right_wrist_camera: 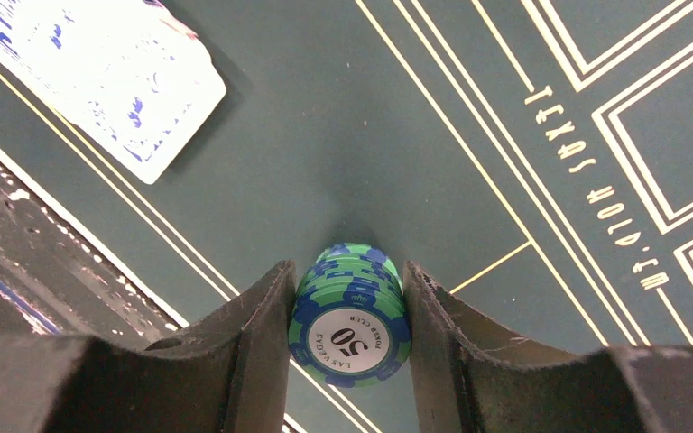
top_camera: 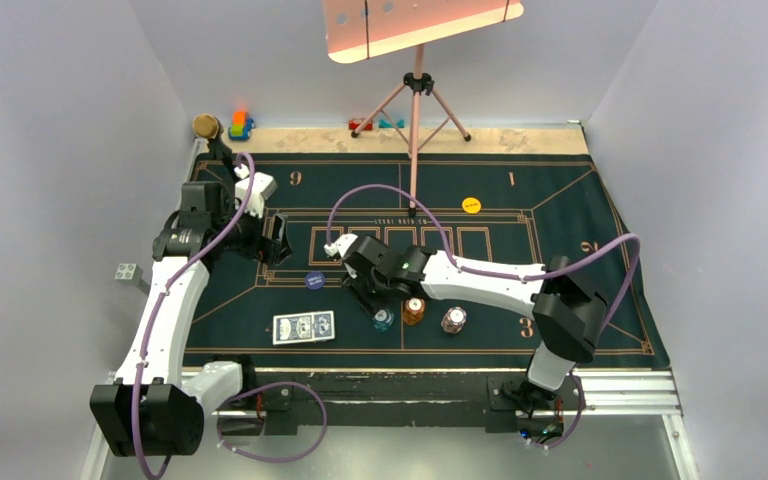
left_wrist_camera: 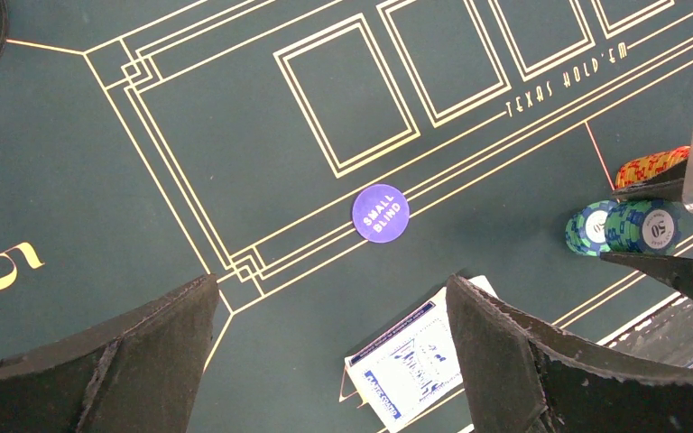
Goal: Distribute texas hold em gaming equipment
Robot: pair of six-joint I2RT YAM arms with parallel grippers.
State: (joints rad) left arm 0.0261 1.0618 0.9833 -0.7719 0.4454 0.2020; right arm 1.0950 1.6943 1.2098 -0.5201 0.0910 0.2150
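Green-blue "50" chips (right_wrist_camera: pixel 350 311) sit pinched in right tool (right_wrist_camera: pixel 347 272); left tool (left_wrist_camera: pixel 332 285) gapes empty above "Small Blind" disc (left_wrist_camera: pixel 381 213).

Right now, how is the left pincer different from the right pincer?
The left pincer is wide open and empty, while the right pincer is closed on a green-and-blue chip stack. The left pincer hangs over the green mat near the purple disc, and the right pincer sits beside the orange chip stack. Both have two black fingers.
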